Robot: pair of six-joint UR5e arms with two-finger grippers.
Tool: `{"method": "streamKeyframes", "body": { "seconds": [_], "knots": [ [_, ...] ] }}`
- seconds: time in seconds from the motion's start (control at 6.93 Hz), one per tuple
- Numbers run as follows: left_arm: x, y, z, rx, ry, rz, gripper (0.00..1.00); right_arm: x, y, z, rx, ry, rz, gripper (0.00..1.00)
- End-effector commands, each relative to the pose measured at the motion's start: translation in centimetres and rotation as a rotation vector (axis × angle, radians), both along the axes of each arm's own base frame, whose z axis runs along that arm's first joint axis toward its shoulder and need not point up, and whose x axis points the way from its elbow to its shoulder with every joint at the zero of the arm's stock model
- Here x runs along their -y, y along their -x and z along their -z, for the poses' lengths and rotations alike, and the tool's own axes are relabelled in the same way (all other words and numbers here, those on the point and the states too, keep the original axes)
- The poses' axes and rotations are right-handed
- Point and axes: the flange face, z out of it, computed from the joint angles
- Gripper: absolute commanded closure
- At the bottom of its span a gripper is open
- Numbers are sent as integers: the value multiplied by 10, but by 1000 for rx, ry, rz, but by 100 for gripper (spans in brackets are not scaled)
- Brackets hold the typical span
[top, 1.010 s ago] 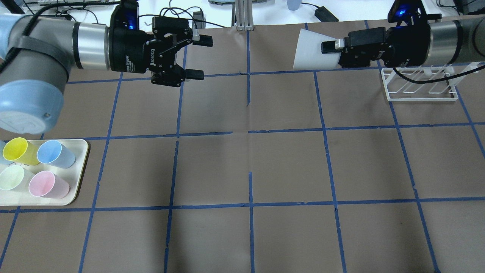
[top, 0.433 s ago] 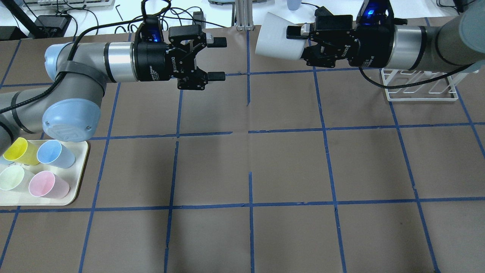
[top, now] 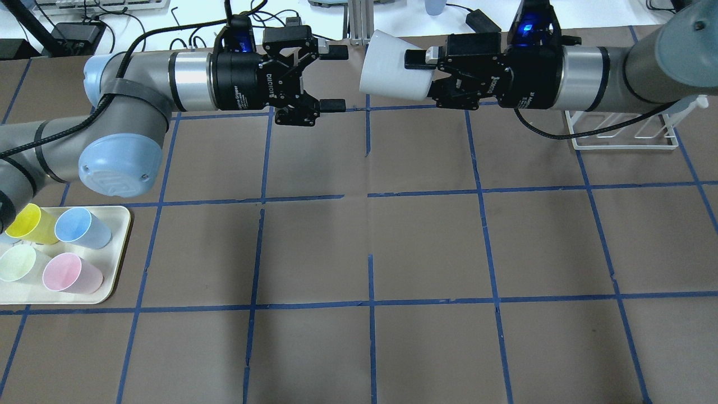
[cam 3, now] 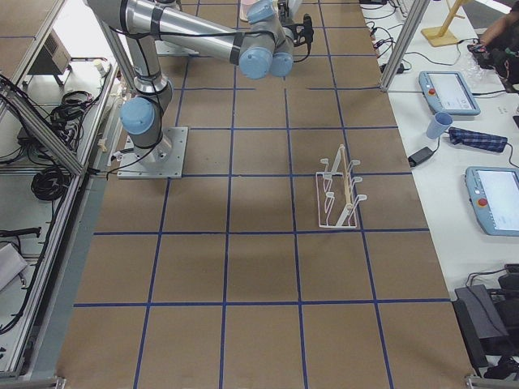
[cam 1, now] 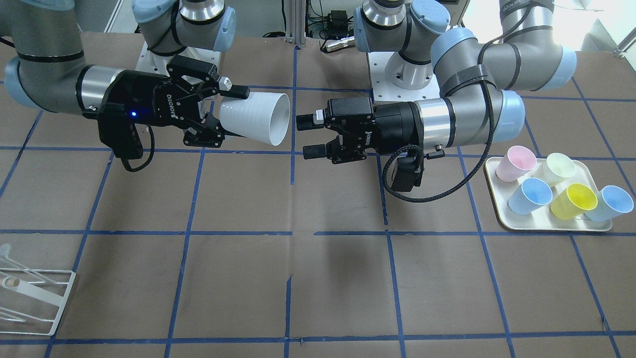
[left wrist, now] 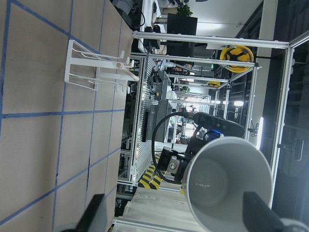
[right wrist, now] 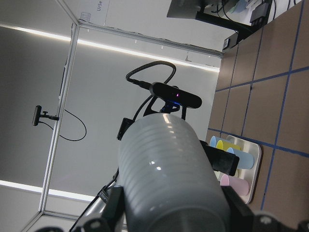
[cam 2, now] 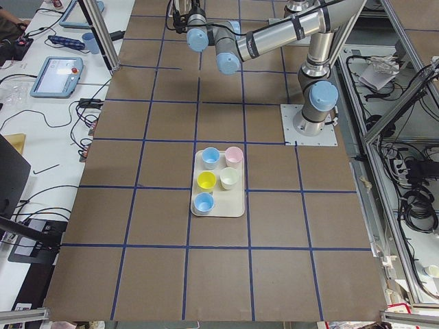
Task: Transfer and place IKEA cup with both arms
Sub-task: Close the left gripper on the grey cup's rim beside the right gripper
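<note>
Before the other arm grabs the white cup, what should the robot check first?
1. The right gripper is holding the IKEA cup tight: ok, it is clamped near the base.
2. The left gripper is open: ok, jaws wide apart.
3. The cup's mouth points at the left gripper: ok.
4. The cup is centred between the left fingers: not ok, in the left wrist view it sits toward one finger.
5. The left gripper has reached the cup: not ok, there is a gap between them.
6. The tray has room: ok, one corner is bare.
</note>
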Motion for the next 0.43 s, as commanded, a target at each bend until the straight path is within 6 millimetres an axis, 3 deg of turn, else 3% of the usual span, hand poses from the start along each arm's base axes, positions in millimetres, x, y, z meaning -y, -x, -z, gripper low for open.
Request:
{"method": "streamKeyframes", "body": {
  "seconds": [0.0, 0.29],
  "knots": [
    [-1, 11, 3, 6, -16, 19, 0, -3, -9, 4, 2, -9, -16, 60],
    [0, 18, 9, 13, -23, 33, 8, -5, -13, 4, 1, -8, -26, 58]
  ]
}}
